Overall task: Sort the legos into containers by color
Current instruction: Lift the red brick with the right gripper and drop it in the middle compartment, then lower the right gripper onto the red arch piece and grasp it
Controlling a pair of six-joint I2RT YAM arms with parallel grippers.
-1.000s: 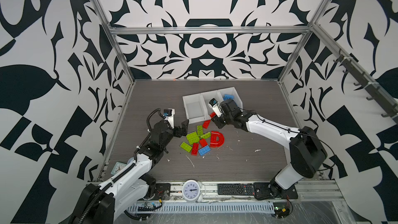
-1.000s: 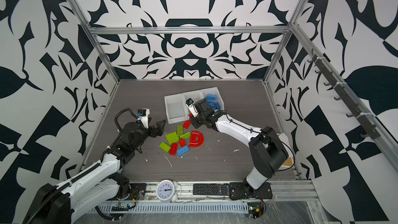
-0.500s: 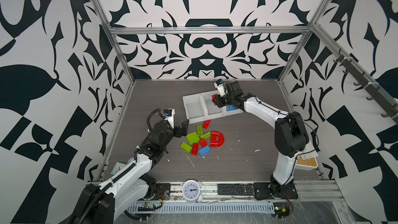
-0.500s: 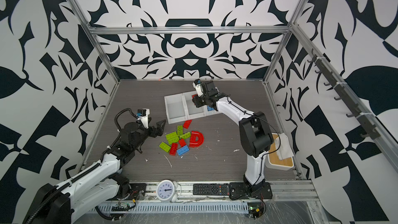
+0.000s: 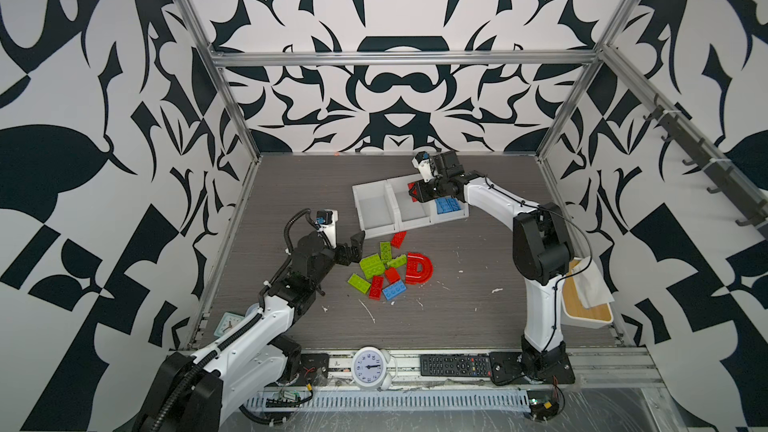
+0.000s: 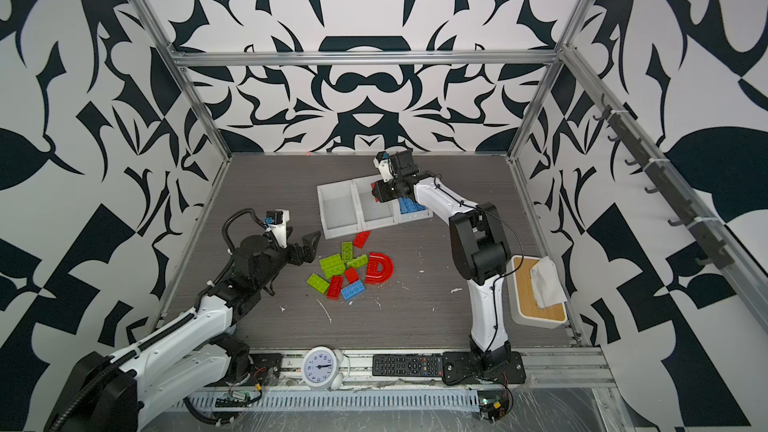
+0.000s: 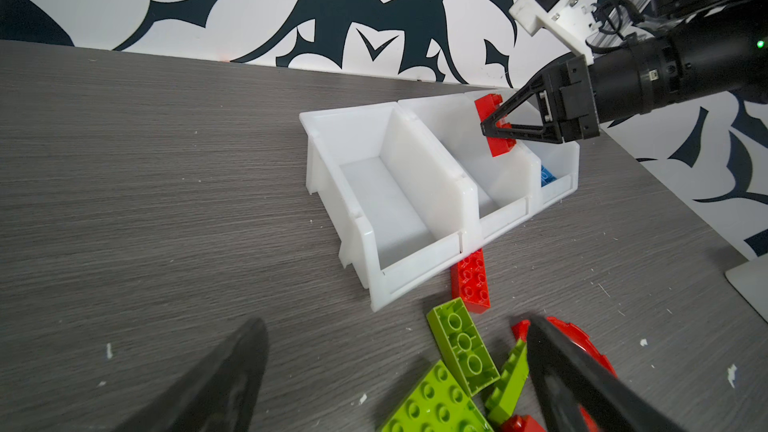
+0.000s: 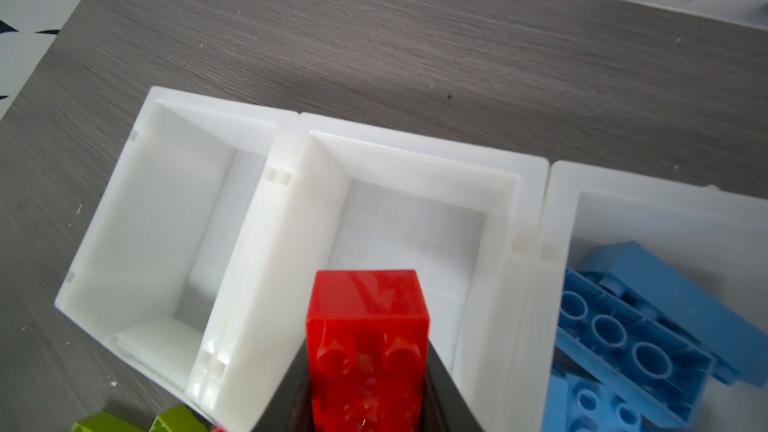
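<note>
While the right gripper (image 5: 417, 193) pinches a red brick (image 8: 368, 326), jaws narrow and tight on its sides, the brick hangs over the back part of the middle bin (image 8: 415, 151) in a joined row of three white bins. It stands nearly on end: long axis steep, smooth short end up, studs facing back toward the gripper's palm. The lower end is about at rim level; cannot tell if it touches the bin.

The right bin (image 7: 559, 195) holds blue bricks (image 5: 446, 204), one underside-up in the right wrist view. The left bin (image 7: 419, 172) is at the row's other end. The sloped fronts face the loose pile.

The left gripper (image 5: 355, 249) is spread wide, holding nothing, well above the table just left of the pile, fingers aimed at it. Pile:
- a long red brick (image 5: 399, 238) just in front of the bins, long axis pointing at them
- lime green bricks (image 5: 372, 264) in the middle at mixed angles
- shorter red bricks (image 5: 376, 286) and a loose blue brick (image 5: 394, 291) on the near side
- a red D-shaped arch (image 5: 419, 268) lying flat at the right edge, straight side to the left

The surface is a grey wood-grain tabletop (image 5: 478, 305) with white scraps. The walls (image 5: 395, 89) are black-and-white patterned inside an aluminium frame (image 5: 395, 58). On the front rail are an alarm clock (image 5: 371, 367) and a remote (image 5: 455, 365). At the right edge is a white box (image 5: 586, 321) with a wooden lid and a tissue (image 5: 590, 284) on it.
</note>
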